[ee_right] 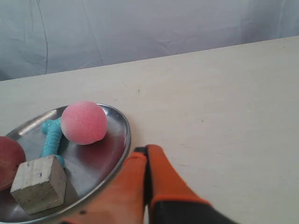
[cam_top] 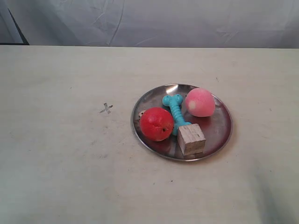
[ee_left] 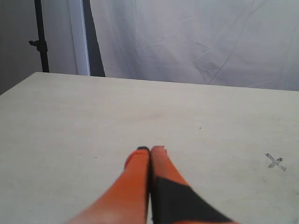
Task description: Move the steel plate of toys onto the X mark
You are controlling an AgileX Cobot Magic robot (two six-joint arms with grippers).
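The steel plate [cam_top: 219, 133] lies on the table right of centre in the exterior view, holding the red fruit [cam_top: 156, 123], the pink peach ball [cam_top: 200, 101], the turquoise bone [cam_top: 176, 111] and the wooden cube [cam_top: 191, 138]. The grey X mark [cam_top: 106, 108] is drawn a short way left of the plate. Neither arm shows in the exterior view. My right gripper [ee_right: 146, 150] is shut and empty, its tips held well above the table, clear of the plate. My left gripper [ee_left: 150, 149] is shut and empty over bare table, with the X mark [ee_left: 275, 162] off to its side.
A pale wooden table [cam_top: 56, 163] spreads all round the plate. A wrinkled white backdrop cloth [cam_top: 163, 21] hangs behind the far edge. A dark stand [ee_left: 41, 42] rises past one far corner in the left wrist view.
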